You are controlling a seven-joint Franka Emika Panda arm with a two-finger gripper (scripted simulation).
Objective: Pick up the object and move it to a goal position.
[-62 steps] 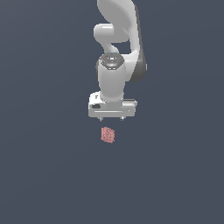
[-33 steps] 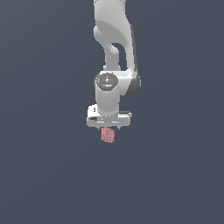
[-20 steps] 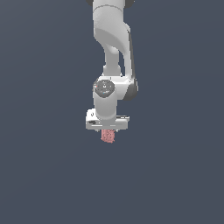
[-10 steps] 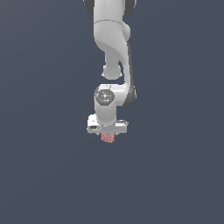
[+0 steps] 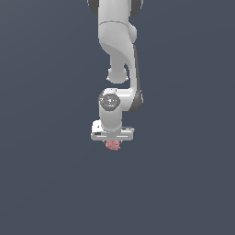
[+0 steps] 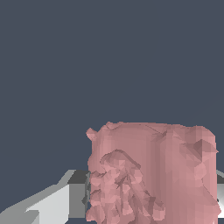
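One tool (image 5: 113, 143) straddles one pinkish lump (image 5: 113, 145).

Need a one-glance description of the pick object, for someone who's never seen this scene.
Follow the white arm down to its gripper. The object is the small pinkish-red lump poking out just beneath it. It is the only coloured thing against the plain dark floor; the wrist view shows it blocky, with a bumpy, ridged surface.
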